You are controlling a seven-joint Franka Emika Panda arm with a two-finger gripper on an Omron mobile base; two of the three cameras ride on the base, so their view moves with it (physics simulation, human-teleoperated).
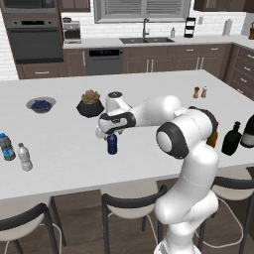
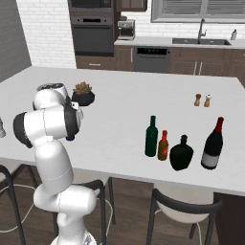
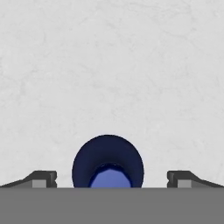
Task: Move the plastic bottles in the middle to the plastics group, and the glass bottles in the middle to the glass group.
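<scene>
White counter [image 3: 112,65] is lying beneath the claw [image 3: 112,179], which is hovering open, fingertips [image 3: 43,178] flanking 1 dark blue bottle [image 3: 107,157].

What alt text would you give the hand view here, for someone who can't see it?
Seen from directly above, the dark blue bottle with its blue cap stands on the white counter, centred between the open gripper fingertips, which sit apart from it on either side.
</scene>
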